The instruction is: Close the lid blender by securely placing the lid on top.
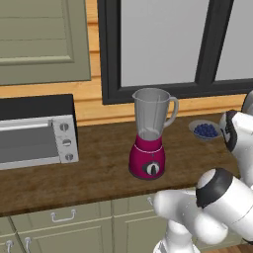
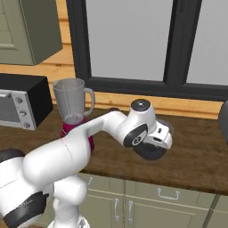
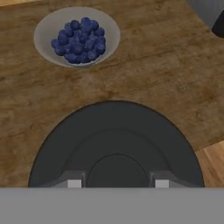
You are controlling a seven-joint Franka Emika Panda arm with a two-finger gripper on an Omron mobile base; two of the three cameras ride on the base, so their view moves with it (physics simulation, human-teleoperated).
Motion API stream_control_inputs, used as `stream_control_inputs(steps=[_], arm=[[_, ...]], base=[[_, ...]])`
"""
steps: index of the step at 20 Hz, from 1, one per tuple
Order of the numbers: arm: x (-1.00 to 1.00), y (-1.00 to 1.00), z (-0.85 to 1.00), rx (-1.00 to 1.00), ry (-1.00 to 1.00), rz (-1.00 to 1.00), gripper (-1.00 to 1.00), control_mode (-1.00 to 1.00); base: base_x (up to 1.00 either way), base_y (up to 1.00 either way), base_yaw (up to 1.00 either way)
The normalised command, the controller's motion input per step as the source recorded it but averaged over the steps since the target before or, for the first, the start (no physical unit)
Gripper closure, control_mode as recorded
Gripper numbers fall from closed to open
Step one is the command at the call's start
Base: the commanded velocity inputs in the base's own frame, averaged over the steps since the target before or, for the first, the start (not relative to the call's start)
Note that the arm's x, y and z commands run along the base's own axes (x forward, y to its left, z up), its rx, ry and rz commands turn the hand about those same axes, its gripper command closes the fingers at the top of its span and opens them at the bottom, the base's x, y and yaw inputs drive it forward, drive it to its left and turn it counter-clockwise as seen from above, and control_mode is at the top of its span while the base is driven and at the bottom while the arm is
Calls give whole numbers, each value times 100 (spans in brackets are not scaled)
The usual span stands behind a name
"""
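The blender (image 1: 148, 129) stands on the wooden counter (image 1: 99, 173), with a magenta base, a black dial and a clear grey jar whose top is uncovered. It also stands at the left in the right base view (image 2: 72, 104). To its right, my gripper (image 3: 118, 183) points down over the counter. Its two fingertips (image 3: 74, 182) sit against the sides of the central knob of a round dark lid (image 3: 116, 140). The lid (image 2: 151, 152) hangs under my hand, near the counter's front edge and well away from the jar.
A grey bowl of blueberries (image 3: 78, 37) sits on the counter just beyond the lid, right of the blender (image 1: 205, 130). A silver toaster oven (image 1: 37, 138) stands at the left. A dark object (image 2: 223, 120) is at the far right. Cabinets (image 1: 64, 227) lie below.
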Motion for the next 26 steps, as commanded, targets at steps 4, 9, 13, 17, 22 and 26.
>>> stream_control_inputs(steps=[4,9,13,17,22,26], arm=[[-19,26,100,0,0,10,100,-100],[-7,38,99,0,1,11,100,-100],[0,40,77,0,2,10,100,-100],[0,42,64,0,2,7,100,-100],[0,31,49,0,0,0,100,-100],[0,50,37,0,0,0,100,-100]], base=[[0,0,0],[0,0,0],[0,0,0],[0,0,0],[0,0,0],[0,0,0]])
